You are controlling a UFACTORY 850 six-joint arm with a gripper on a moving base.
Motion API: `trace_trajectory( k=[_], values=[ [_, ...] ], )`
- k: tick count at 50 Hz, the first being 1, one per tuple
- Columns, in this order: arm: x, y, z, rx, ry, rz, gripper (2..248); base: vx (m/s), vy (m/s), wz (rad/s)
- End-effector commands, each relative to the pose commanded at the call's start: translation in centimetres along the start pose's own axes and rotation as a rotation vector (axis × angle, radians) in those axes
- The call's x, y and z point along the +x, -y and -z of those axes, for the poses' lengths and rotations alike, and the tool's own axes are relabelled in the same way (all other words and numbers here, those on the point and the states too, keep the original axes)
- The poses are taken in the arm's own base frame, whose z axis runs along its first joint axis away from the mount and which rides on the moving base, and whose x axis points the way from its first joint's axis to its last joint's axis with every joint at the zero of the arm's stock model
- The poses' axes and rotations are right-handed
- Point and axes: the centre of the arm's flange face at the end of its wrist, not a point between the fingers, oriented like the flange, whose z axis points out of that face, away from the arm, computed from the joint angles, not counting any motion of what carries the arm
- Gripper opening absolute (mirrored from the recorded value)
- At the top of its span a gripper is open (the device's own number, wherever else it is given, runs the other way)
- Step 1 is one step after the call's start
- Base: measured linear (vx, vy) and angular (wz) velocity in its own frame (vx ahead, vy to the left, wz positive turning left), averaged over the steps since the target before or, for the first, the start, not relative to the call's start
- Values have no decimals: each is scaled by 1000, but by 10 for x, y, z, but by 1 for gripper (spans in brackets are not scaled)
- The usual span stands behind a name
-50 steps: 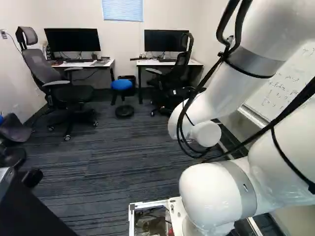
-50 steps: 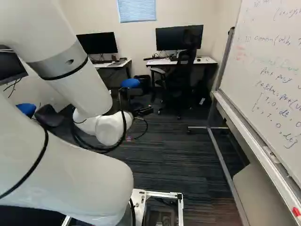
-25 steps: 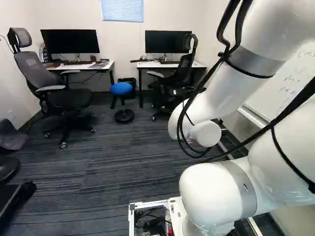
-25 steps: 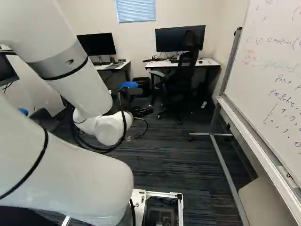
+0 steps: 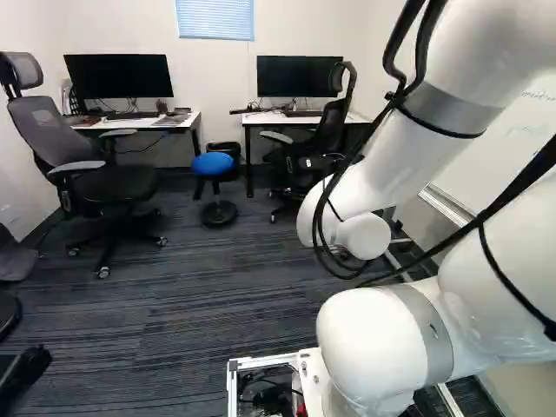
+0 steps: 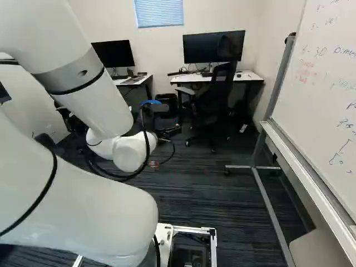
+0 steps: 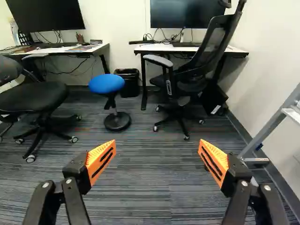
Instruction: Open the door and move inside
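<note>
Right now, your hand (image 6: 168, 132) has its fingers (image 7: 101, 159) wide apart, with the blue stool (image 7: 107, 84) ahead. You cannot tell where the door is, which way it points or how its long axis runs.

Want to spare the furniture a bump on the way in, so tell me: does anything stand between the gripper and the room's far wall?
Yes. Ahead of the gripper stand a blue stool between two office chairs, with a trash bin and two desks behind them, by the far wall. No door is visible.
</note>
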Motion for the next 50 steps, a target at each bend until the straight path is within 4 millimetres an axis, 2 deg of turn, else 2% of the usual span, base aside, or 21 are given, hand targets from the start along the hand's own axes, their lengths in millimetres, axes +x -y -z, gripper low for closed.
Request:
trace_trajectory(
  k=[29,50],
  values=[
    [0,0,0,0,0,0,247,189,9,-1],
    [1,0,-2,0,1,0,247,51,2,0]
  ],
)
